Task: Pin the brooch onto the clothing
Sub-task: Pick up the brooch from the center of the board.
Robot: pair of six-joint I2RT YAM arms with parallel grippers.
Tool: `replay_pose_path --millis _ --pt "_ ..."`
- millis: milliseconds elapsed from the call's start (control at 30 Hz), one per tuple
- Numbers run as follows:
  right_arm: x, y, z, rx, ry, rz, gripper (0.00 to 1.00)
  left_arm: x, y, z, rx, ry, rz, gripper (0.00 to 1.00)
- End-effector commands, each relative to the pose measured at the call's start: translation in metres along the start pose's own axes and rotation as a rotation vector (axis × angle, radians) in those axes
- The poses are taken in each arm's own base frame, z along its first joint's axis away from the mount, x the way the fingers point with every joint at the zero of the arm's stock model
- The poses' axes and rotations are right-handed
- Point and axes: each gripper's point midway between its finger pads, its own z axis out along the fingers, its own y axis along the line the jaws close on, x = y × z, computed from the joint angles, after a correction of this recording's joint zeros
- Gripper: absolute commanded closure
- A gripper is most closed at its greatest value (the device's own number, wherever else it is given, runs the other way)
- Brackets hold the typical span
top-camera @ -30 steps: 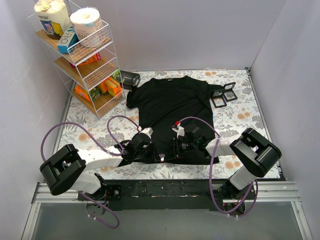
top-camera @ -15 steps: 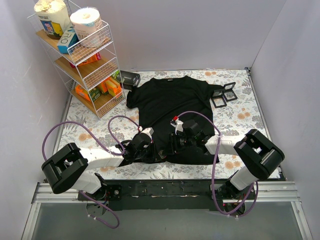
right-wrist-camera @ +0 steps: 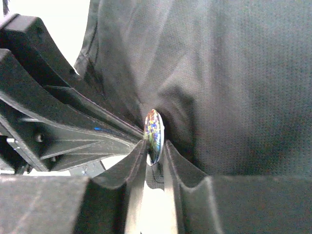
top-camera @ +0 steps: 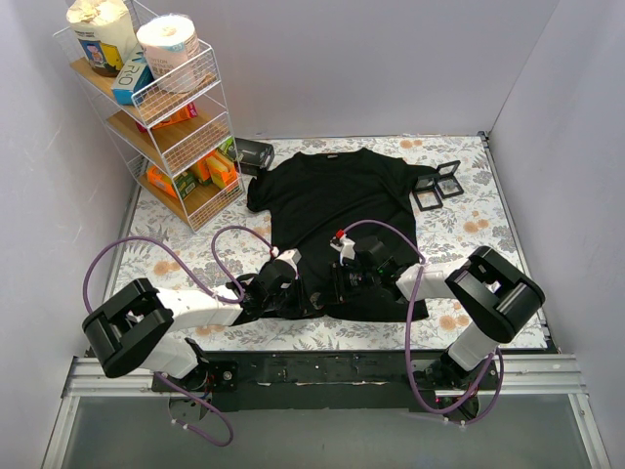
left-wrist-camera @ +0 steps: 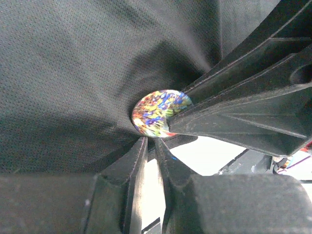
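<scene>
Top external: the clothing (top-camera: 332, 195), a black short-sleeved T-shirt, lies flat on the floral tabletop (top-camera: 459, 234), collar to the far side; my left gripper (top-camera: 296, 293) and right gripper (top-camera: 338, 288) meet nose to nose over its near hem, just left of centre; the brooch is too small to pick out between them here; a wire shelf rack (top-camera: 181, 127) with rolls and boxes stands at the far left, small black frame boxes (top-camera: 437, 184) lie beside the shirt's right sleeve. Left wrist: the brooch (left-wrist-camera: 155, 111), a round disc with a many-coloured speckled face, sits against puckered black cloth; my right gripper's fingers (left-wrist-camera: 234, 112) reach in from the right and cover its lower right edge; my left gripper's jaws are drawn nearly together, only a thin slit between them, tips just under the disc; whether they nip cloth or anything else I cannot tell. Right wrist: the brooch (right-wrist-camera: 154, 132) shows edge-on, upright, clamped between my right gripper's two fingertips, its face side turned away from the gathered shirt; my left gripper's fingers (right-wrist-camera: 73, 126) come in from the left, their tip touching the disc
</scene>
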Motion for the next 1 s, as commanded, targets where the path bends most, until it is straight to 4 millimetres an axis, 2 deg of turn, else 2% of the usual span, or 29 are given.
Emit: replay_pose_path --millis 0,33,133,200,267,400,433,500,533,567,700,767,867,967 --pt "-0.005 0.013 0.001 -0.065 -0.027 -0.021 0.78 0.031 0.044 -0.001 -0.147 0.100 0.018 0.88" --pt "-0.006 0.014 0.000 -0.068 -0.030 -0.019 0.85 0.030 0.042 -0.001 -0.143 0.093 0.021 0.87" --pt "-0.007 0.018 -0.004 -0.072 -0.036 -0.023 0.96 0.021 0.039 -0.005 -0.142 0.059 0.036 0.83" --pt "-0.011 0.023 -0.008 -0.079 -0.046 -0.034 0.99 0.010 0.027 -0.010 -0.116 0.033 0.065 0.68" --pt "-0.016 0.031 -0.015 -0.091 -0.058 -0.044 0.99 -0.014 0.007 -0.021 -0.080 -0.046 0.086 0.51" --pt "-0.037 0.044 -0.033 -0.100 -0.107 -0.064 0.99 -0.044 -0.026 -0.047 0.033 -0.143 0.169 0.34" --pt "-0.042 0.045 -0.039 -0.105 -0.114 -0.056 0.99 -0.050 -0.030 -0.053 0.052 -0.163 0.197 0.33" --pt "-0.059 0.059 -0.053 -0.143 -0.159 -0.084 0.99 -0.062 -0.046 -0.071 0.132 -0.207 0.213 0.31" --pt "-0.065 0.063 -0.060 -0.168 -0.168 -0.086 0.99 -0.063 -0.053 -0.078 0.177 -0.206 0.231 0.31" --pt "-0.073 0.074 -0.068 -0.193 -0.194 -0.112 0.99 -0.073 -0.067 -0.092 0.241 -0.257 0.240 0.31" --pt "-0.091 0.101 -0.094 -0.279 -0.240 -0.176 0.99 -0.090 -0.101 -0.128 0.415 -0.354 0.255 0.27" --pt "-0.094 0.115 -0.105 -0.323 -0.245 -0.210 0.99 -0.096 -0.121 -0.144 0.520 -0.394 0.260 0.27" --pt "-0.099 0.136 -0.120 -0.388 -0.261 -0.252 0.99 -0.099 -0.139 -0.157 0.620 -0.409 0.239 0.28" --pt "-0.100 0.155 -0.134 -0.462 -0.277 -0.281 0.99 -0.103 -0.149 -0.167 0.669 -0.426 0.221 0.31"
